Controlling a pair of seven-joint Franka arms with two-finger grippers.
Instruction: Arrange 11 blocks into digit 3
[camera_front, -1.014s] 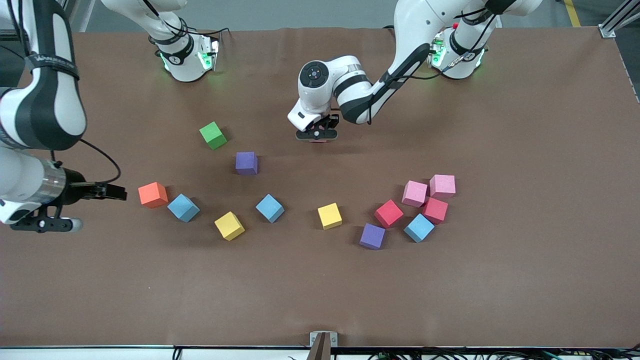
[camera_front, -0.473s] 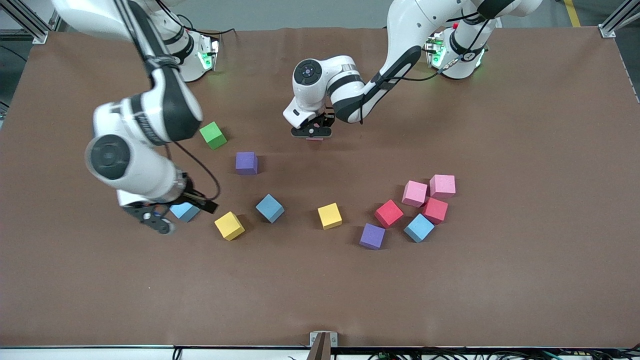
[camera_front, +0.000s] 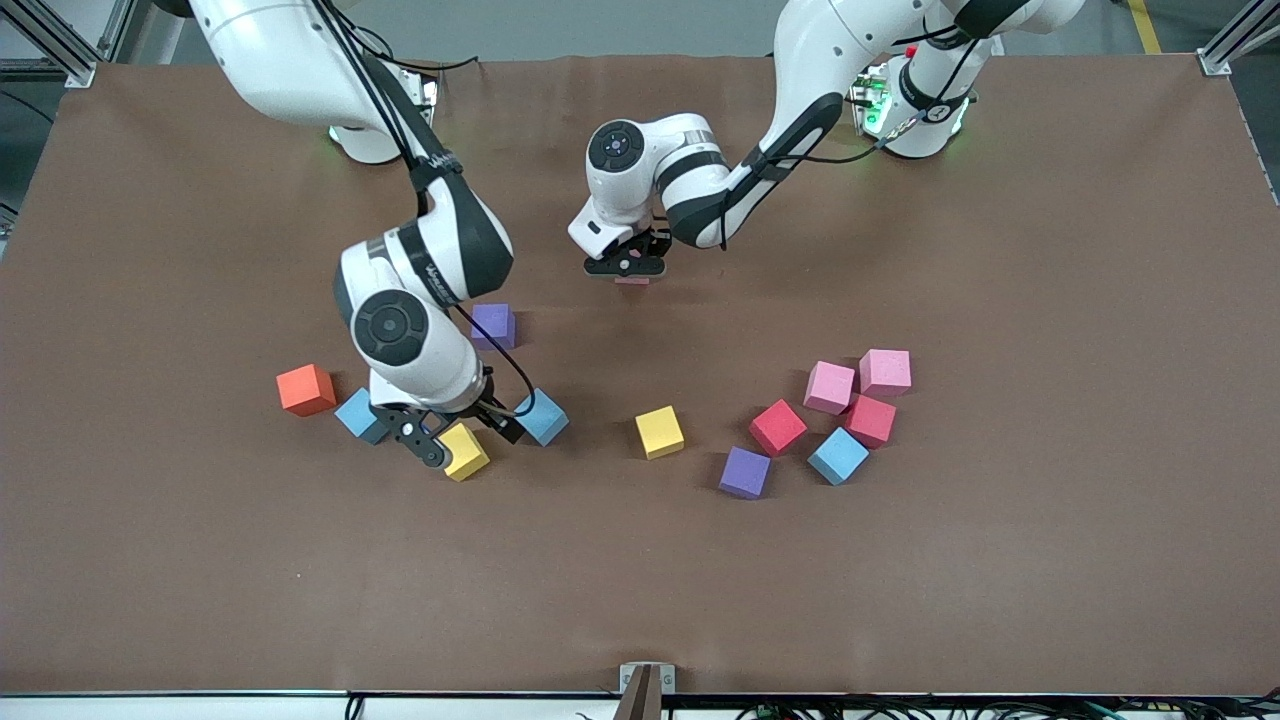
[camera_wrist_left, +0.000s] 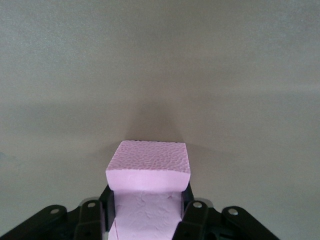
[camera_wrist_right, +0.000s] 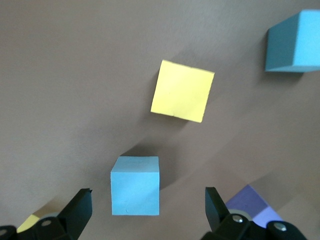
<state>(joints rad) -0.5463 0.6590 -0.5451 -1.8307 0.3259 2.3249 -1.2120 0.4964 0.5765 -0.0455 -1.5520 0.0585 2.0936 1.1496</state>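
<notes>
front: high, whole table (camera_front: 1000, 600) | wrists: close, downward, same tabletop

Blue (camera_front: 543, 417), pink (camera_front: 830, 387): three; yellow (camera_front: 659, 432), purple (camera_front: 745, 472), red (camera_front: 777, 427): two; orange (camera_front: 305, 389): one.

Brown table (camera_front: 1050, 560) carries scattered foam cubes (camera_front: 660, 432), orange cube (camera_front: 305, 389) included

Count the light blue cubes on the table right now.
3. One light blue cube beside the orange cube; another beside the right gripper; the third in the cluster toward the left arm's end. More could be hidden under the right arm.
</notes>
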